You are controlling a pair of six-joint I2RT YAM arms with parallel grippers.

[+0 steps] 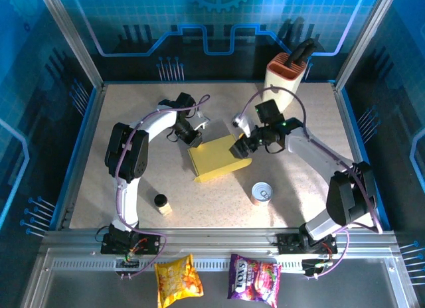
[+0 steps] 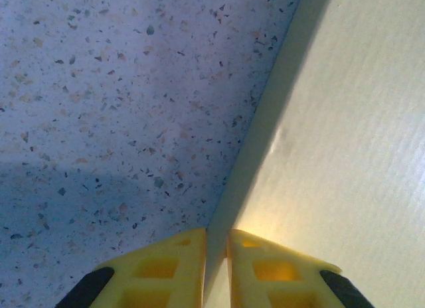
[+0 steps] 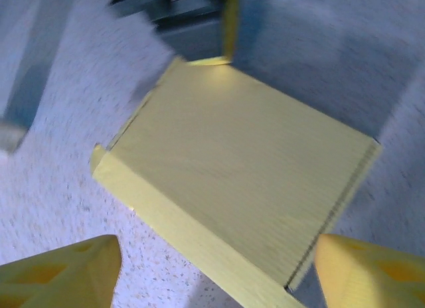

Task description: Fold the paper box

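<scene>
from above, the paper box (image 1: 218, 158) lies in the middle of the tabletop (image 1: 219, 102), closed into a flat yellow block; the folding looks nearly done. left wrist: the left pincer (image 2: 216, 268) is clenched almost tight over the box's edge. right wrist: the right pincer (image 3: 216, 255) stands released, wide above the box.

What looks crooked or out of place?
The flat yellow cardboard box lies crooked to the speckled table's edges. A yellow snack bag and a purple snack bag lie off the table, by the front rail.
</scene>
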